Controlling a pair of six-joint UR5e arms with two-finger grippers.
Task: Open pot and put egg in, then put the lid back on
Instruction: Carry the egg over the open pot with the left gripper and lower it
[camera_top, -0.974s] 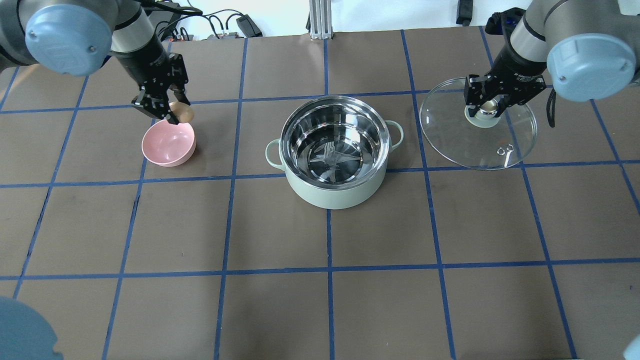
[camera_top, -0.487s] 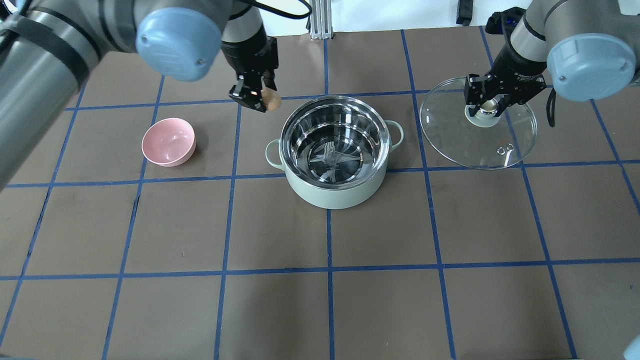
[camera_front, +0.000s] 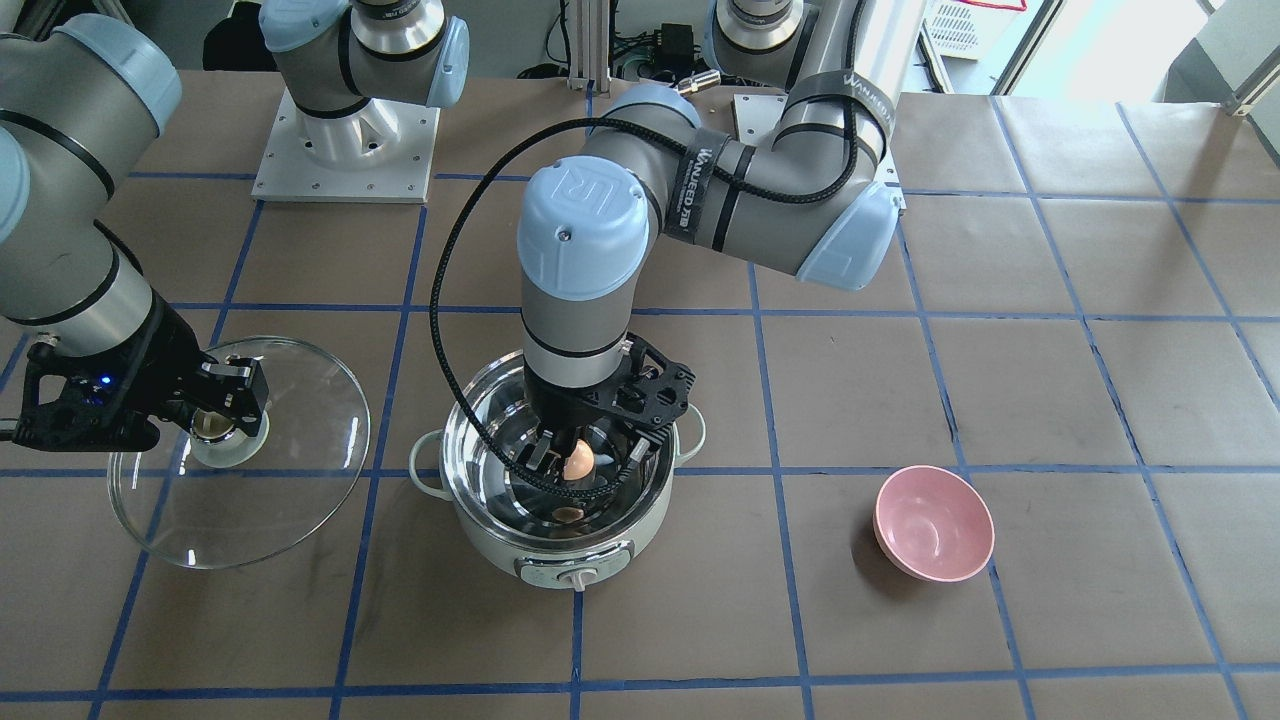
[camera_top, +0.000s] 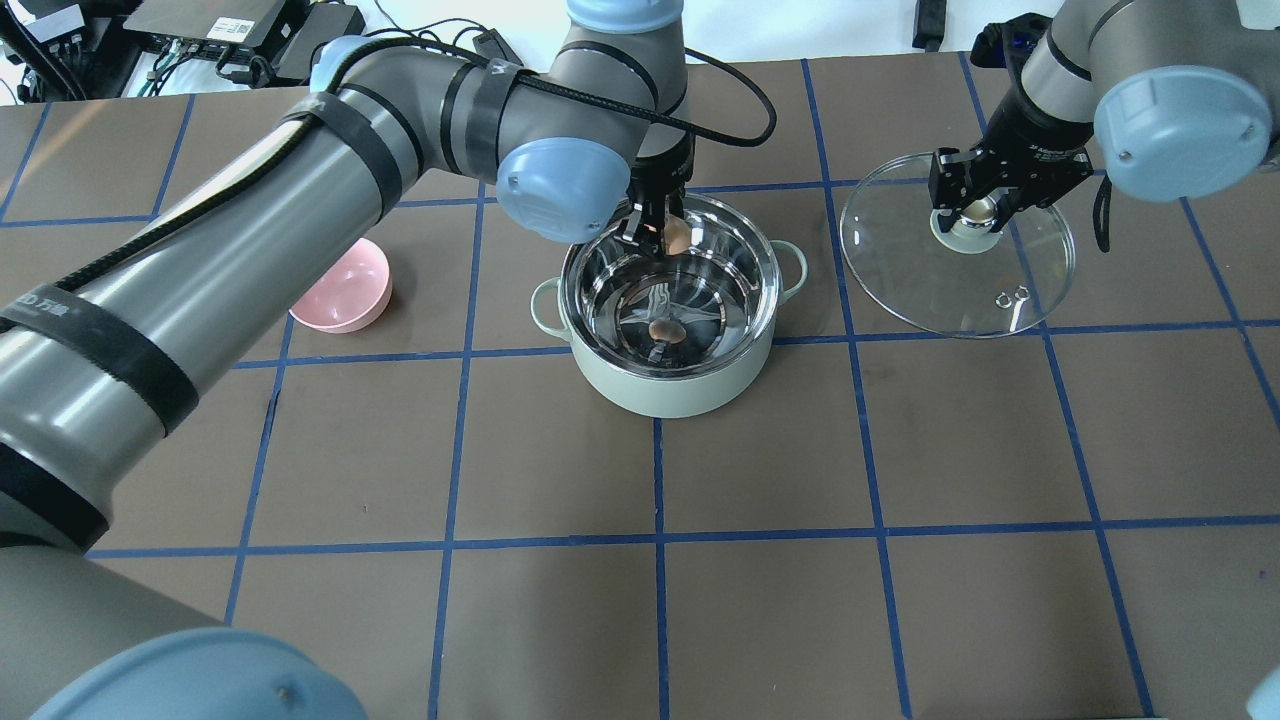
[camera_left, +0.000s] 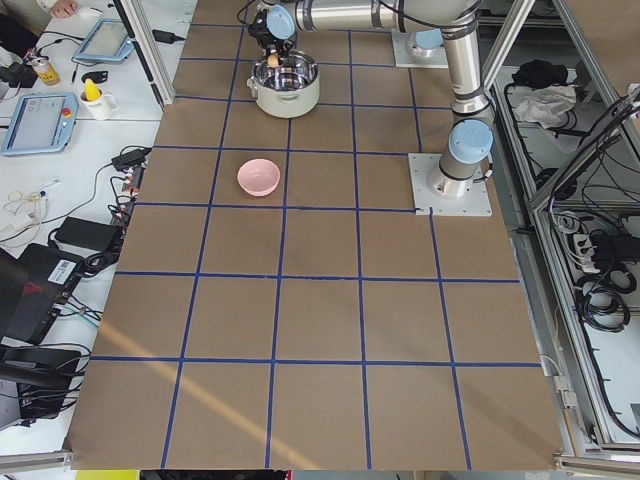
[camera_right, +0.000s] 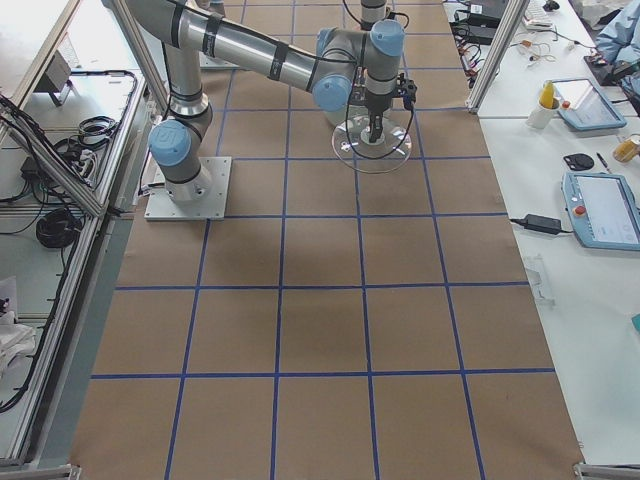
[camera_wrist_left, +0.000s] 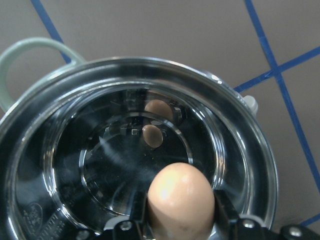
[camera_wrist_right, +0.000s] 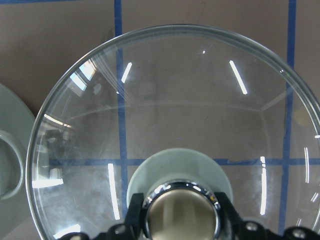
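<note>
The pale mint pot stands open mid-table, its steel inside bare apart from reflections. My left gripper is shut on the tan egg and holds it just inside the pot's far rim, above the bottom. The egg fills the lower left wrist view over the pot. In the front view the egg hangs inside the pot. My right gripper is shut on the knob of the glass lid, to the pot's right, also seen from the front.
An empty pink bowl sits left of the pot, partly under my left arm; it also shows in the front view. The table is brown paper with a blue tape grid. Cables and boxes lie beyond the far edge.
My left gripper has carried the egg rightward from above the pink bowl to inside the pot's rim. The right gripper and lid have not moved.
</note>
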